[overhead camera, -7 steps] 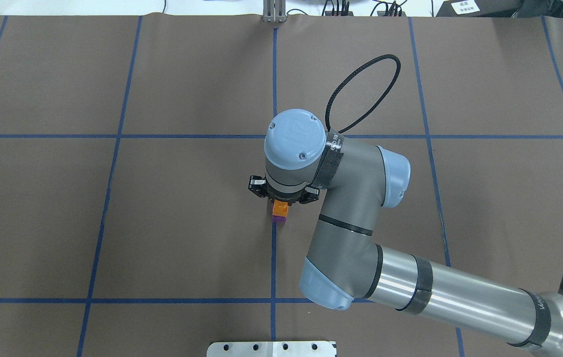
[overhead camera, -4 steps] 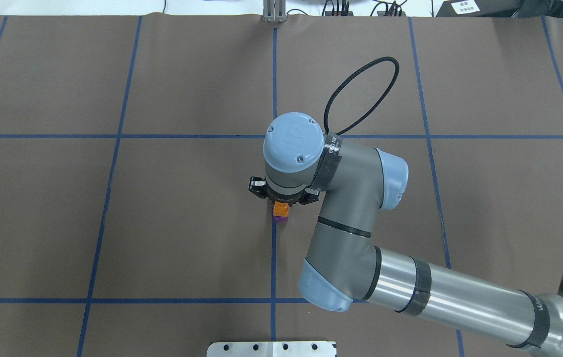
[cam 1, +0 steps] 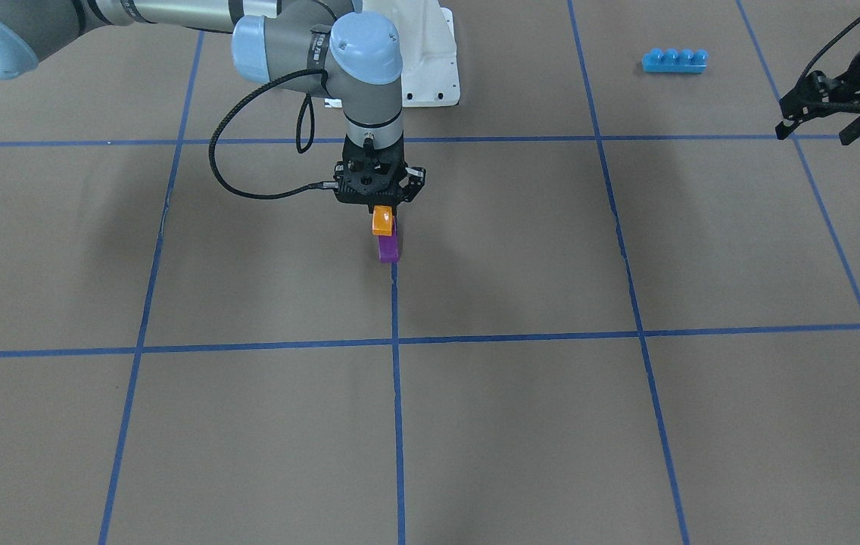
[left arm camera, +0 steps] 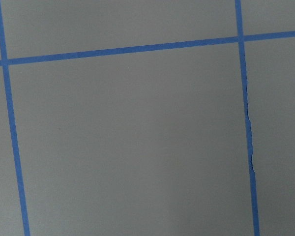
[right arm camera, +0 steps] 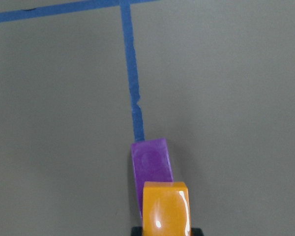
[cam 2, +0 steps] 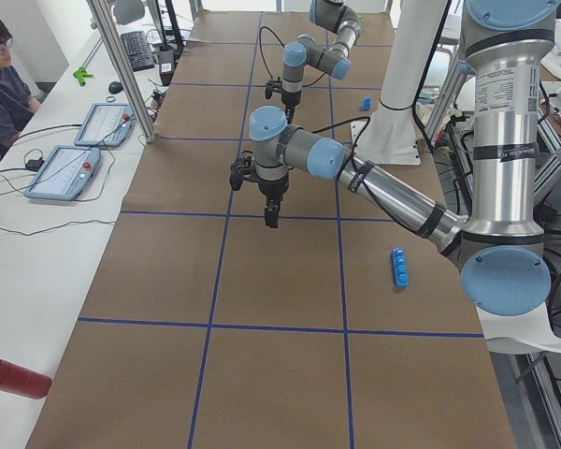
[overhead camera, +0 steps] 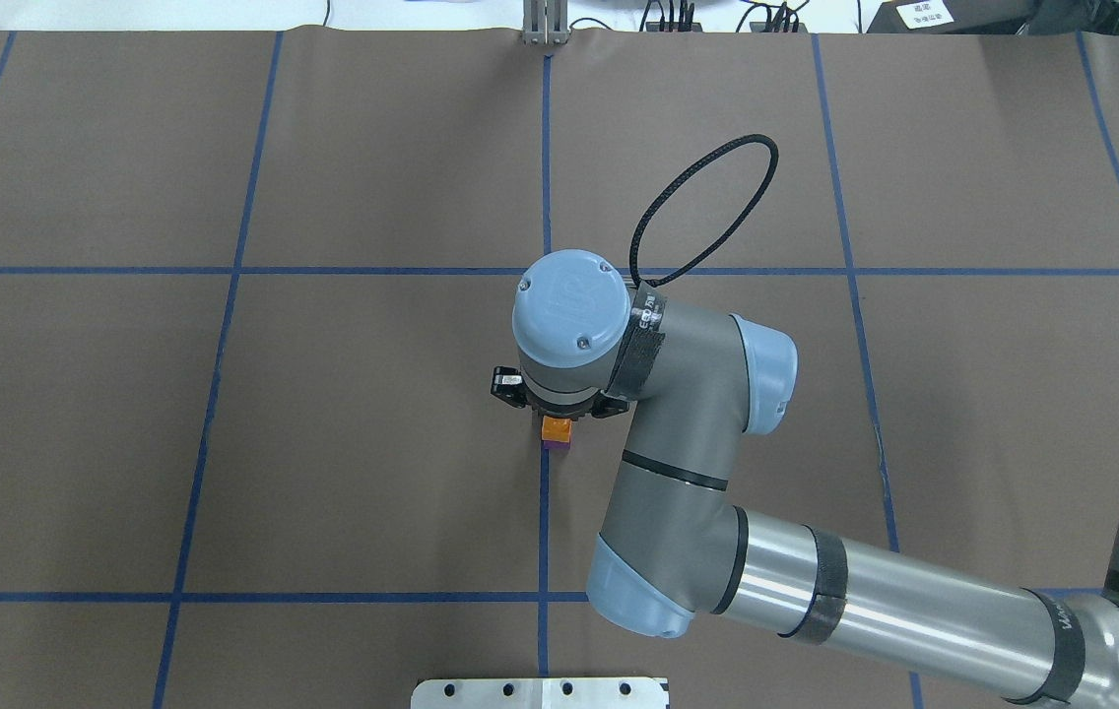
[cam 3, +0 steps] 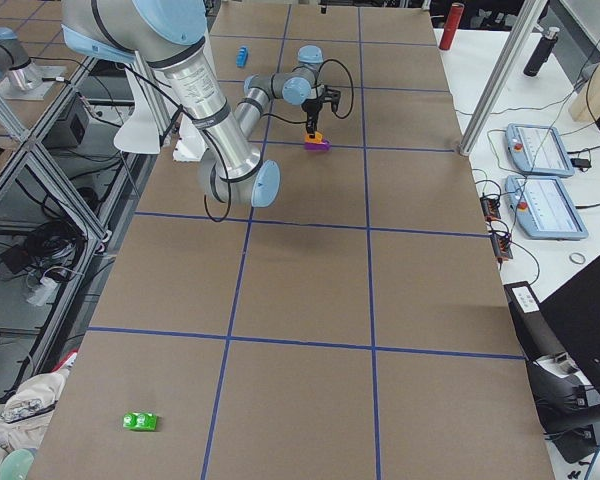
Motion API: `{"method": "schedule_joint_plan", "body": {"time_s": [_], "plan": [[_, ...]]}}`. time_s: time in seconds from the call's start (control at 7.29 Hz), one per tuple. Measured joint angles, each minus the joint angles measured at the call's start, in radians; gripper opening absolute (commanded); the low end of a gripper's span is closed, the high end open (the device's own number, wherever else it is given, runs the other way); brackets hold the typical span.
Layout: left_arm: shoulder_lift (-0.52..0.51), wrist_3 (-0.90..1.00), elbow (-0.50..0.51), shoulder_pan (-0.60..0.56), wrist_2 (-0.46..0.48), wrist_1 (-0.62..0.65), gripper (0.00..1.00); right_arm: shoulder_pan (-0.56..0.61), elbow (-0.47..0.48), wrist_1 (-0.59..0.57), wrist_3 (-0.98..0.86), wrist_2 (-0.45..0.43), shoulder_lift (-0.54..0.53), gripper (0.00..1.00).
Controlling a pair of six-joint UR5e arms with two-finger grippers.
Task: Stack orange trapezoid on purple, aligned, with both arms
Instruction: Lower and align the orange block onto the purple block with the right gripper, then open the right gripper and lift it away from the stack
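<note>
My right gripper [cam 1: 381, 210] is shut on the orange trapezoid [cam 1: 382, 222] and holds it just above the purple brick [cam 1: 387, 248], which lies on the brown table on a blue tape line. In the right wrist view the orange trapezoid [right arm camera: 166, 210] overlaps the near end of the purple brick [right arm camera: 150, 164]. I cannot tell whether the two touch. In the overhead view the orange trapezoid [overhead camera: 556, 428] covers most of the purple brick [overhead camera: 555, 445]. My left gripper [cam 1: 824, 125] hangs open and empty far to the side; its wrist view shows only bare table.
A long blue four-stud brick [cam 1: 674, 60] lies near the left gripper. The white base pedestal [cam 1: 430, 64] stands behind the right arm. A small green object [cam 3: 140, 422] lies at the table's near corner. A small blue brick [cam 2: 365, 103] lies by the pedestal.
The right wrist has moved toward the robot and down. The orange trapezoid has come lower over the purple brick. The purple brick has shifted slightly toward the robot.
</note>
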Motion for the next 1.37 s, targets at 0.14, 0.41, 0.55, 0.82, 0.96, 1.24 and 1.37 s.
{"method": "schedule_joint_plan", "body": {"time_s": [0.14, 0.41, 0.55, 0.82, 0.96, 1.24, 1.37], "plan": [[0.0, 0.0, 0.0, 0.0, 0.0, 0.0, 1.0, -0.004, -0.005, 0.001, -0.001, -0.005, 0.0, 0.99], [0.0, 0.0, 0.0, 0.0, 0.0, 0.0, 1.0, -0.009, -0.01, 0.001, -0.001, -0.007, -0.002, 1.0], [0.0, 0.0, 0.0, 0.0, 0.0, 0.0, 1.0, -0.007, -0.009, 0.001, 0.0, -0.007, 0.0, 1.0], [0.0, 0.0, -0.001, 0.0, 0.0, 0.0, 1.0, 0.001, -0.001, -0.001, 0.0, -0.003, 0.004, 1.0], [0.002, 0.002, 0.0, 0.0, 0.0, 0.0, 1.0, 0.016, 0.004, -0.003, -0.003, 0.006, 0.005, 1.0], [0.009, 0.019, 0.028, -0.002, 0.007, -0.007, 1.0, 0.086, 0.019, -0.009, -0.024, 0.073, 0.001, 1.0], [0.015, 0.062, 0.06, -0.008, 0.01, -0.029, 1.0, 0.139, 0.038, -0.031, -0.066, 0.125, -0.004, 1.0]]}}
